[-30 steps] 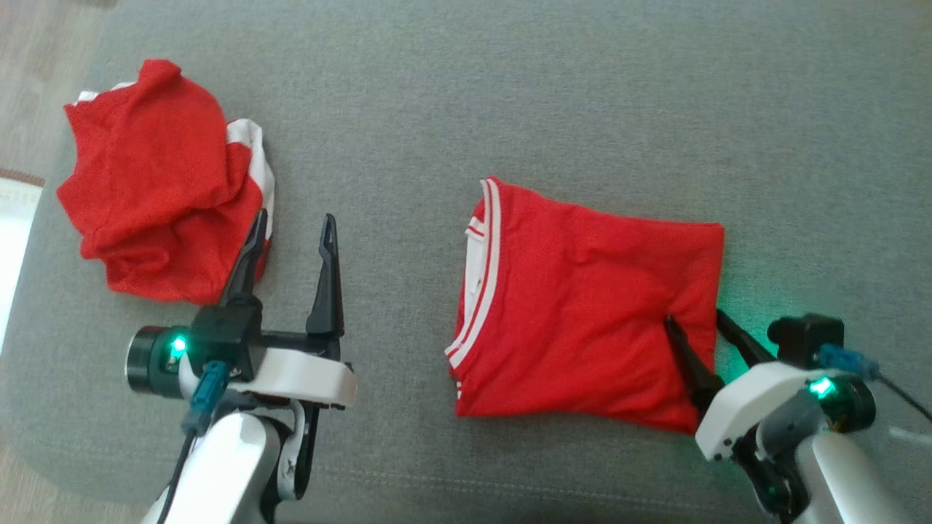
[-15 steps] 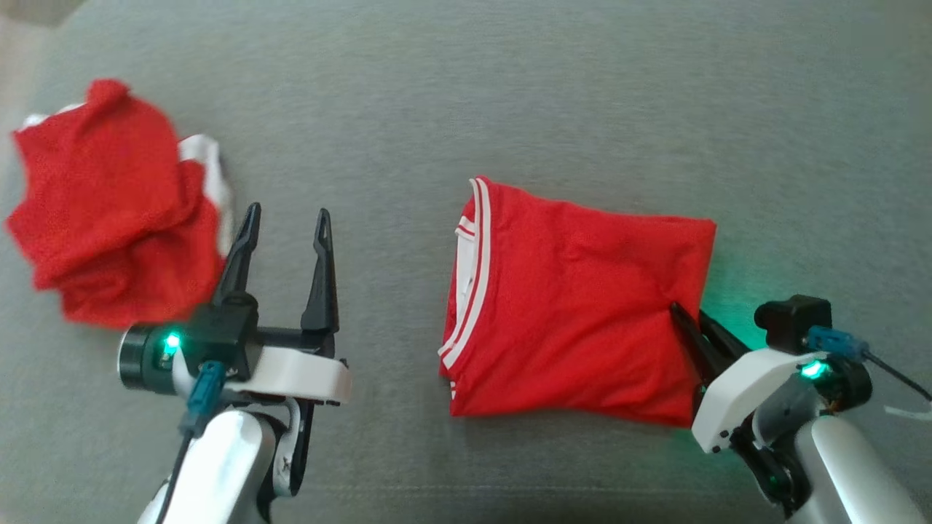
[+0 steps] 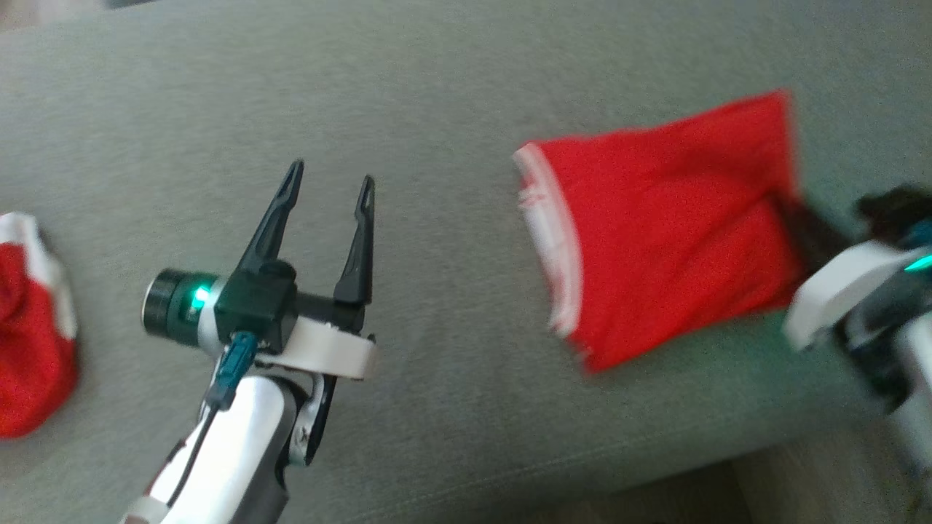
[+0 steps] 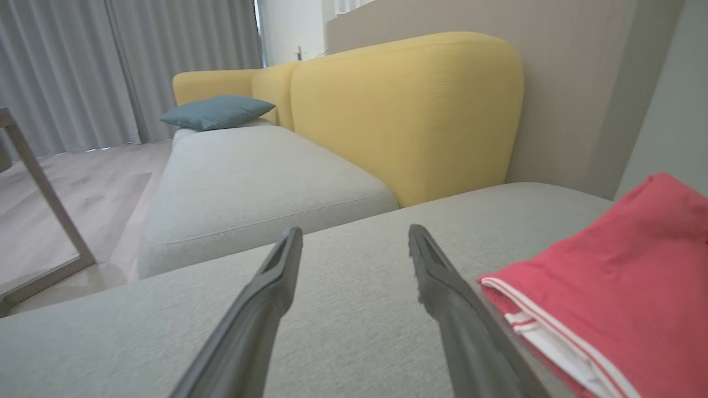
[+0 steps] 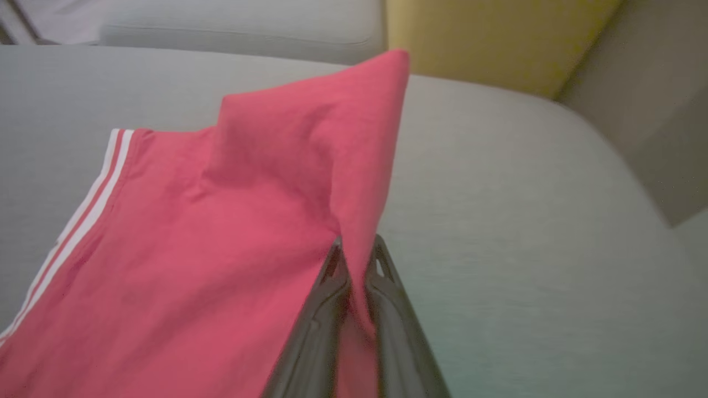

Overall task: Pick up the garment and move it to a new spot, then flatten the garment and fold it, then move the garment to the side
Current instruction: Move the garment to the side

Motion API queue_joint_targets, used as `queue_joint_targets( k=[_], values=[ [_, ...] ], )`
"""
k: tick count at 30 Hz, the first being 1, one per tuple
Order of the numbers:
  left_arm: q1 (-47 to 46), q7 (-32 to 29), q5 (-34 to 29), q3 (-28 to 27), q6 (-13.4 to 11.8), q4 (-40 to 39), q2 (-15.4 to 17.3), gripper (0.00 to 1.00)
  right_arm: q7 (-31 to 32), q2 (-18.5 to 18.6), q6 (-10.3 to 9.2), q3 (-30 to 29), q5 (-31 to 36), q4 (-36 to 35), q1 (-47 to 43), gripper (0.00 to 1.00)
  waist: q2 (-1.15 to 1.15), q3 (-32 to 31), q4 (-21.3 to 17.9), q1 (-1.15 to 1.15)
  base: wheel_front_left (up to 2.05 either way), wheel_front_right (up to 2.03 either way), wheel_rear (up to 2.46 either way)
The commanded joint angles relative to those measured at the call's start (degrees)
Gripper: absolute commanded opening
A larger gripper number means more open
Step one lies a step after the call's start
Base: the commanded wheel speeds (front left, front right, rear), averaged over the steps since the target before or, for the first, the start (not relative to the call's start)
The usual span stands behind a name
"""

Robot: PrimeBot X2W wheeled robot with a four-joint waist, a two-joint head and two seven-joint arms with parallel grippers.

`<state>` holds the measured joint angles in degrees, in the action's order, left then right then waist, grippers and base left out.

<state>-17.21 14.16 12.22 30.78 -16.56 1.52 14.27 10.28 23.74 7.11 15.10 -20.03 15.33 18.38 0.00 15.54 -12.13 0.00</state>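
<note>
The folded red garment (image 3: 662, 233) with white-striped trim lies on the grey cushion (image 3: 451, 87), blurred in the head view. My right gripper (image 5: 357, 260) is shut on its right edge, and the cloth rises in a peak from between the fingers. The same garment (image 4: 619, 287) shows at the right of the left wrist view, and its body spreads left in the right wrist view (image 5: 182, 249). My left gripper (image 3: 328, 185) hovers open over bare cushion left of the garment, holding nothing.
A second crumpled red and white garment (image 3: 29, 342) lies at the cushion's far left edge. The cushion's front edge (image 3: 655, 473) runs along the bottom right, floor beyond. A yellow sofa back (image 4: 404, 110) and another grey seat (image 4: 249, 177) stand behind.
My right gripper closed on the garment's right edge and has dragged it up and to the right. The head camera has turned right, so the crumpled garment slid to the left edge.
</note>
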Motion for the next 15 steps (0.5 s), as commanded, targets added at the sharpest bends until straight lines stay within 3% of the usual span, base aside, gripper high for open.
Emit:
queue_joint_targets(
  k=[1, 8, 15],
  values=[
    [-3.23, -0.27, -0.73, -1.45, 0.61, -1.53, 0.49, 1.0, -1.39, 4.61, 0.37, -1.54, -0.32, 0.28, 3.95, 0.0, 0.0, 2.59, -3.27, 0.0, 0.0, 0.0, 0.0],
    [-5.92, -0.93, -1.71, -0.01, 1.52, -1.33, 0.23, 1.0, -3.75, 10.42, 0.37, -4.95, -0.89, 6.14, 10.89, 0.0, 0.0, 4.95, -4.05, 0.0, 0.0, 0.0, 0.0],
    [-8.65, -1.3, -2.89, 1.39, 2.16, -1.68, -0.11, 1.0, -4.9, 13.23, 0.37, -8.91, -1.56, 10.81, 14.89, 0.0, 0.0, 8.0, -3.63, 0.0, 0.0, 0.0, 0.0]
  ],
)
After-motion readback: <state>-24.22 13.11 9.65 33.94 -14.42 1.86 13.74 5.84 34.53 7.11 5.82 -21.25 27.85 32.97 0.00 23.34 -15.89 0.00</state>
